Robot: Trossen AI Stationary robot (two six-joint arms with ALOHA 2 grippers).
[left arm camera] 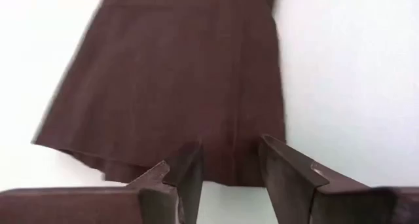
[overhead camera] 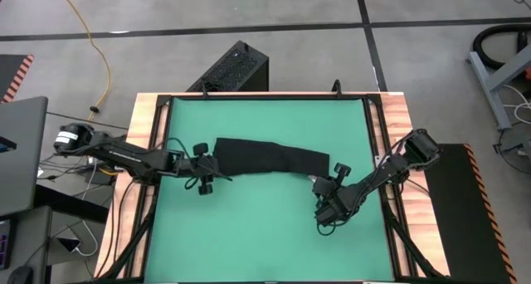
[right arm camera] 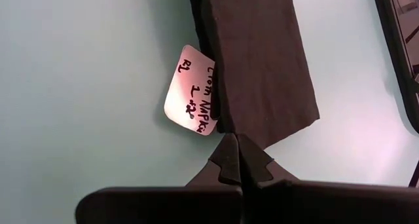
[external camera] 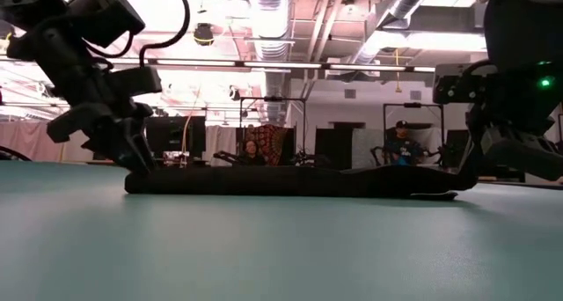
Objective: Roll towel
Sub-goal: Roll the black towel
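Note:
The black towel [overhead camera: 270, 157] lies on the green mat [overhead camera: 257, 234] as a long folded strip running left to right. Its small white tag [right arm camera: 193, 90] sticks out from under the right end. My left gripper [left arm camera: 229, 178] is open at the towel's left end [left arm camera: 163, 86], one finger on either side of a stretch of its end edge. It also shows in the high view [overhead camera: 214, 169] and the low view [external camera: 132, 156]. My right gripper [right arm camera: 239, 145] is shut at the towel's right end, seen also from above [overhead camera: 319, 184] and in the low view [external camera: 471, 173]. My left gripper slants down at the towel's left end edge [left arm camera: 230, 175] from the table's left. Whether its fingers [left arm camera: 190, 175] touch the cloth, I cannot tell. My right gripper's shut fingertips [right arm camera: 229, 152] meet the towel's right end edge [right arm camera: 229, 127] beside the tag, slanting down from the table's right. Whether any cloth lies between them, I cannot tell. The towel lies flat on the mat.
A black ribbed box [overhead camera: 232, 68] stands on the floor behind the table's far edge. Wooden borders [overhead camera: 398, 118] frame the mat. A laptop [overhead camera: 21, 151] sits off the left side. Bare mat stretches toward the near edge. People [external camera: 400, 143] sit in the room beyond.

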